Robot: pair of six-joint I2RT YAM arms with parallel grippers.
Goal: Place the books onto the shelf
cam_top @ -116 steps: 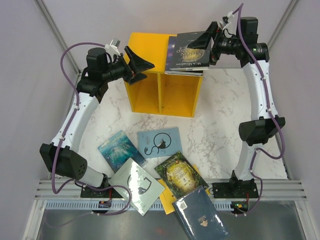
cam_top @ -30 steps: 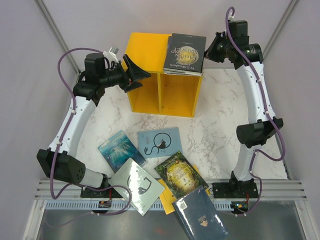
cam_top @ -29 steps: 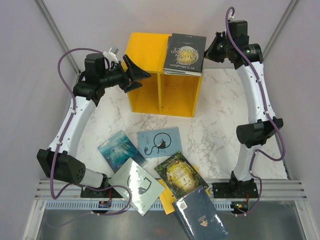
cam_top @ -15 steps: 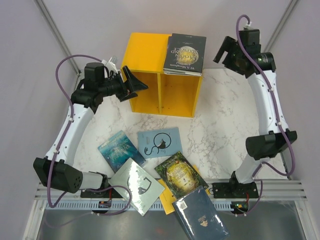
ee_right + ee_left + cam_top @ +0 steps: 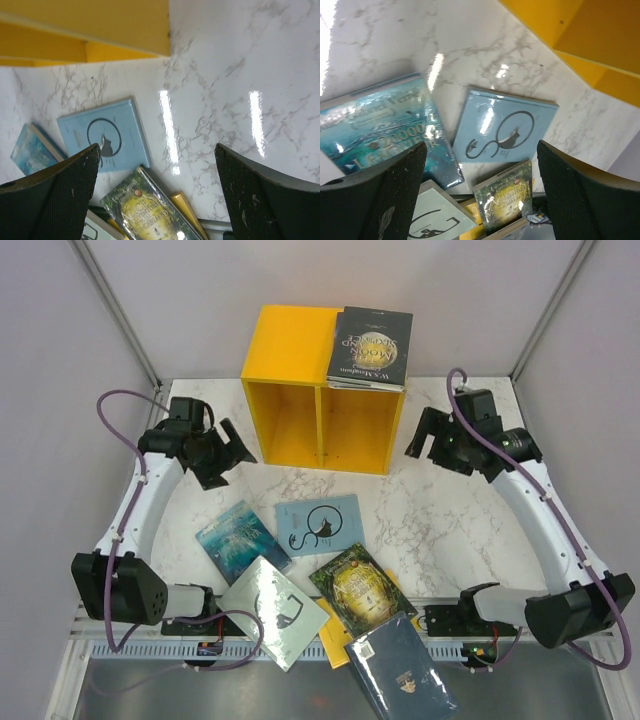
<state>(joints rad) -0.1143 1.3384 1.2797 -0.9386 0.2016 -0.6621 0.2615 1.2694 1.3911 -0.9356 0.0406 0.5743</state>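
Black book, cover reading "W.S. Maugham" and "Moon", lies flat atop the yellow shelf, right half. On the desk in front: teal book lettered "20000 Leagues", and a light blue book with a cat mark. Left claw and right claw both gape, released, flanking the shelf well above the desk, well apart from the black book.

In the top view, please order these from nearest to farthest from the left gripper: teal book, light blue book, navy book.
1. teal book, left side, just towards the near edge from the left gripper.
2. light blue book, middle of the table.
3. navy book, at the near edge, right of middle.
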